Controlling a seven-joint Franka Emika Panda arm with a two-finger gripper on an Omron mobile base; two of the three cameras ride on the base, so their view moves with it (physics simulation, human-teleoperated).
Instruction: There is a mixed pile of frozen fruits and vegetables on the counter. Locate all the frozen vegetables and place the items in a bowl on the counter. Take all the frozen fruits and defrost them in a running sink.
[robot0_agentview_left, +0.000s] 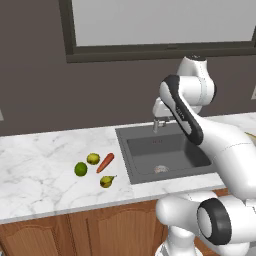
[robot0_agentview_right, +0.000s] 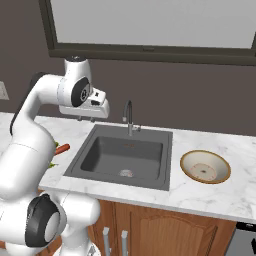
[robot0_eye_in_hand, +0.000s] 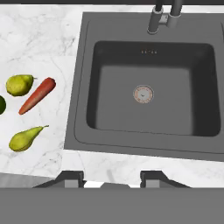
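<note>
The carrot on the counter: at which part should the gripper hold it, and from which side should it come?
Probably best from straight above, at the middle of the carrot. It lies flat on the counter, long and slim, so the fingers should close across its width. The yellow-green ball lies very close by its middle, and the pear lies past its thin tip, so the fingers have little room on the ball's side.

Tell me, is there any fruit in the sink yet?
No, empty. The sink basin shows only its drain; the pear lies on the counter.
</note>
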